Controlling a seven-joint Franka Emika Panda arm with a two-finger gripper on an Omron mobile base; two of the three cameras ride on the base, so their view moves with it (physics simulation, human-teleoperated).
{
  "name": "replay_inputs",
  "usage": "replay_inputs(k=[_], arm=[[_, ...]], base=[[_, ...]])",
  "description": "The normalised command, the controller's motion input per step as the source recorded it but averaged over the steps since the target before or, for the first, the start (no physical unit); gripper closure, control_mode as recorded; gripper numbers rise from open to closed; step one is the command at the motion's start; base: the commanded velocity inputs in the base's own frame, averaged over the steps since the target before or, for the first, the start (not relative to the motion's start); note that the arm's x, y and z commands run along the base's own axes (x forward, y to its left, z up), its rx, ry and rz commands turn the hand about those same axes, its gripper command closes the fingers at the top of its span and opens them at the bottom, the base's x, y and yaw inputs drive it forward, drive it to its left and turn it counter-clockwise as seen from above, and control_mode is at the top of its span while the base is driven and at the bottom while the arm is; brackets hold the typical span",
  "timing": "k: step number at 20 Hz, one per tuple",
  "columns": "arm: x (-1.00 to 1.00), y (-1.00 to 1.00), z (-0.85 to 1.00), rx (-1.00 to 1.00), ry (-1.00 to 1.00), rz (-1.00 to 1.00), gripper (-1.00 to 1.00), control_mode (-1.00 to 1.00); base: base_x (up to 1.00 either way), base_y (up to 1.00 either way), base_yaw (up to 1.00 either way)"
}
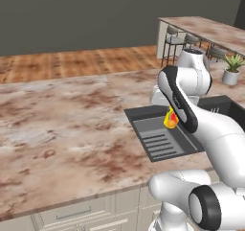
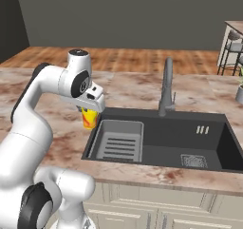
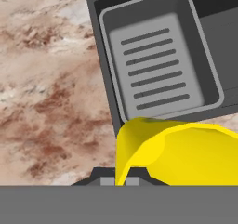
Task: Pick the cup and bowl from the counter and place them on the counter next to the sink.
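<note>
My gripper is shut on the rim of the small yellow cup, which fills the lower right of the hand view. The cup, with a red-orange mark on its side, hangs under the hand at the left edge of the sink, over the marbled counter. In the left base view the cup peeks out from behind my forearm, by the sink. Whether the cup touches the counter I cannot tell. The bowl is out of view.
A ribbed grey drainer tray sits in the sink's left part. The tall grey tap stands behind the basin. A white plant pot stands at the far right, with bar stools beyond it. Broad counter stretches to the left.
</note>
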Motion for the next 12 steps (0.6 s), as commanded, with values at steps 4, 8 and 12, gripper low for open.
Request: replay_inputs(k=[4,8,12], arm=[[0.00,0.00,0.00,0.00,0.00,0.00,1.00,1.00],[0.00,0.00,0.00,0.00,0.00,0.00,1.00,1.00],[0.00,0.05,0.00,0.00,0.00,0.01,1.00,-1.00]], base=[[0.00,0.00,0.00],[0.00,0.04,0.00],[0.00,0.02,0.00]])
